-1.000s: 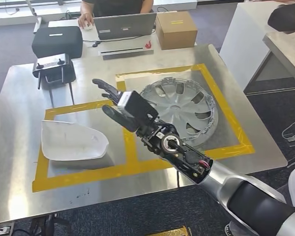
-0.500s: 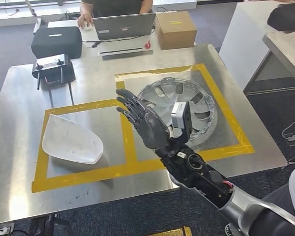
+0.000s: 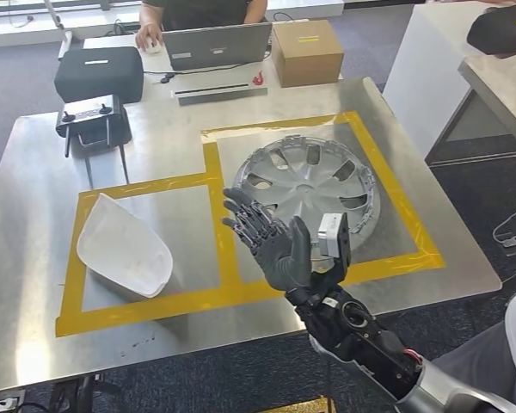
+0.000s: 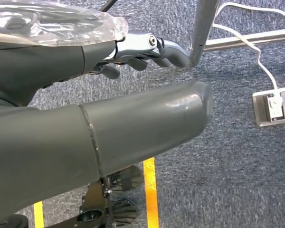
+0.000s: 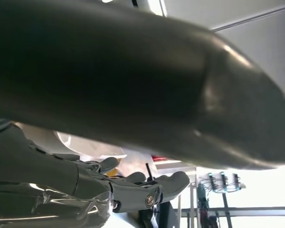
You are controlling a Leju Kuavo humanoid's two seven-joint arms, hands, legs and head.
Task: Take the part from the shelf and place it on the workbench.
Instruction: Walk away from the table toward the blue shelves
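Steel workbench [image 3: 41, 292] with yellow tape [image 3: 219, 225], grey carpet [image 3: 466, 194] around; right hand [image 3: 278, 245] fingers [image 3: 242, 215] spread, empty.

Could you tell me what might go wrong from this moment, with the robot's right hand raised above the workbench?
1. The right hand hangs open above the yellow tape, between the white part and the hubcap; a careless sweep sideways could knock either out of its marked area.
2. The white part lies tilted near its area's left border; a nudge might push it across the tape.
3. The arm hides the hubcap's near rim, so contact there might go unnoticed.
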